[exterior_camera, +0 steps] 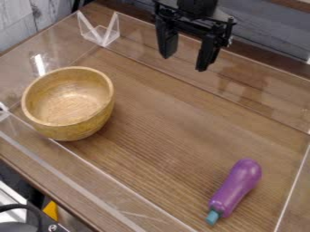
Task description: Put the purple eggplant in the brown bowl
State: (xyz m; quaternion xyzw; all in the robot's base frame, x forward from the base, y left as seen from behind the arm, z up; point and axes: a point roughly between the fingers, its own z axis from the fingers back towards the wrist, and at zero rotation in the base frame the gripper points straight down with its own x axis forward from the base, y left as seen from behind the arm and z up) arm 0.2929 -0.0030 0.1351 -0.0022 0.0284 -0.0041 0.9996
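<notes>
The purple eggplant (234,191) lies on the wooden tabletop at the lower right, its teal stem cap pointing toward the front edge. The brown bowl (71,102) stands at the left, round and light wood, with nothing inside. My gripper (186,47) hangs at the top centre, pointing down, its black fingers (206,53) spread apart with nothing between them. It is well above and behind the eggplant and to the right of the bowl.
A low clear acrylic wall (145,204) rims the wooden table (169,127). A clear triangular bracket (100,30) stands at the back left edge. Grey wood planking shows behind the arm.
</notes>
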